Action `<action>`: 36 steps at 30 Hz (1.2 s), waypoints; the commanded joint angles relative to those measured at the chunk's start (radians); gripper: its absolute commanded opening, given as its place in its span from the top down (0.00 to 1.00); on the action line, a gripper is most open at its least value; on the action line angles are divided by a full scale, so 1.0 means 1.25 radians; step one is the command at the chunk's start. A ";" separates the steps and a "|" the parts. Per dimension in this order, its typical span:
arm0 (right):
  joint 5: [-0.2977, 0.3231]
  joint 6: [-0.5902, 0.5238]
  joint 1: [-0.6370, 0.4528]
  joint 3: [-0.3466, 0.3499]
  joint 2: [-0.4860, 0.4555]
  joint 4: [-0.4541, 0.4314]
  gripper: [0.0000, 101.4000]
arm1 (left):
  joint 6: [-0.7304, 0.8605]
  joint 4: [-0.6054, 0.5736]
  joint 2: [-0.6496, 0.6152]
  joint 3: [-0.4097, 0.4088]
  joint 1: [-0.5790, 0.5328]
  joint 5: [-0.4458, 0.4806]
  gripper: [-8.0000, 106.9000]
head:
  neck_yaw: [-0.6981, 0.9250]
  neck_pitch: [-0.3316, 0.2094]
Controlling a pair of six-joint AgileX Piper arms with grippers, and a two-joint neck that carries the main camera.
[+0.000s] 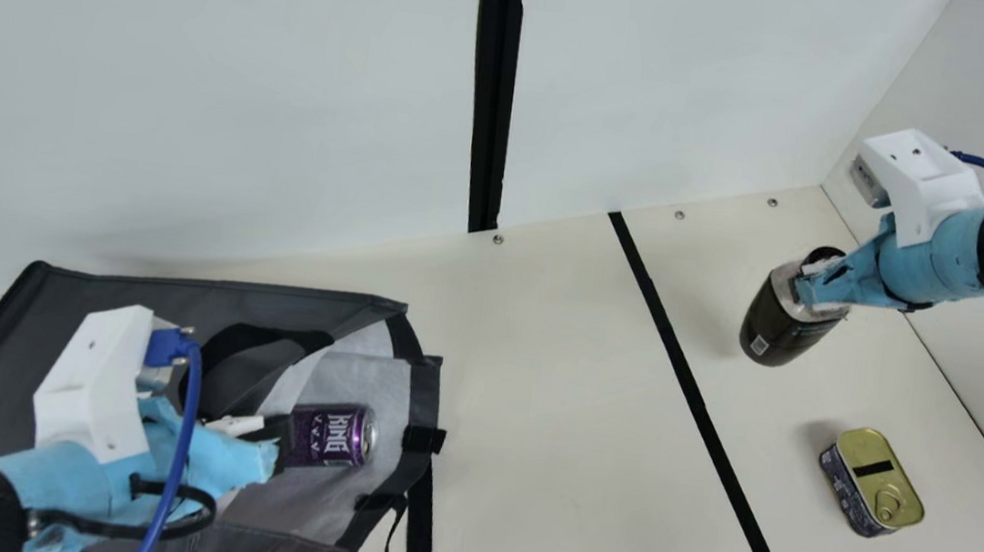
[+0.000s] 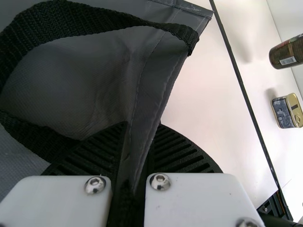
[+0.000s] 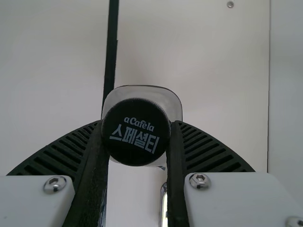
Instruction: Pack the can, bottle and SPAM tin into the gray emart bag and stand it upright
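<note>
You have the bottle's black cap (image 3: 136, 132) clasped between your right arm's ribbed fingers (image 3: 61, 150), one against each side, with the clear shoulder of the bottle (image 3: 173, 101) flaring out around it. Past it, you see the pale surface (image 3: 199, 61) crossed by a black stripe (image 3: 111, 52), and a sliver of the tin (image 3: 164, 203) between the fingers.

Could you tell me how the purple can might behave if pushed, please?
The purple can lies on its round side, so it may well roll. Its smooth, shiny wall could feel slippery, though the soft fabric of the gray bag beneath would probably slow it.
</note>
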 commanded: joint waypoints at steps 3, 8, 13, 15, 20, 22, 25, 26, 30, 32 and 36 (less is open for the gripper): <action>0.017 -0.032 0.008 0.009 -0.025 0.004 1.00 | 0.000 0.000 0.000 0.000 0.000 0.000 1.00 | -0.001 -0.018; 0.017 -0.069 0.022 0.048 -0.061 0.011 1.00 | 0.000 0.000 0.000 0.000 0.000 0.000 1.00 | -0.001 -0.018; 0.017 -0.107 0.034 0.089 -0.097 0.016 1.00 | 0.000 0.000 0.000 0.000 0.000 0.000 1.00 | -0.001 -0.018; 0.017 -0.120 0.039 0.104 -0.110 0.016 1.00 | 0.000 0.000 0.000 0.000 0.000 0.000 1.00 | -0.001 -0.018; 0.017 -0.151 0.052 0.140 -0.143 0.018 1.00 | 0.000 0.000 0.000 0.000 0.000 0.000 1.00 | -0.001 -0.018; 0.017 -0.161 0.058 0.153 -0.155 0.018 1.00 | 0.000 0.000 0.000 0.000 0.000 0.000 1.00 | -0.001 -0.018; 0.017 -0.176 0.068 0.172 -0.173 0.019 1.00 | 0.000 0.000 0.000 0.000 0.000 0.000 1.00 | -0.001 -0.018; 0.017 -0.181 0.071 0.178 -0.178 0.020 1.00 | 0.000 0.000 0.000 0.000 0.000 0.000 1.00 | -0.001 -0.018; 0.017 -0.198 0.087 0.200 -0.199 0.023 1.00 | 0.000 0.000 0.000 0.000 0.000 0.000 1.00 | -0.001 -0.018; 0.017 -0.205 0.095 0.210 -0.209 0.025 1.00 | 0.000 0.000 0.000 0.000 0.000 0.000 1.00 | -0.001 -0.018; 0.017 -0.217 0.114 0.230 -0.227 0.033 1.00 | 0.000 0.000 0.000 0.000 0.000 0.000 1.00 | -0.001 -0.018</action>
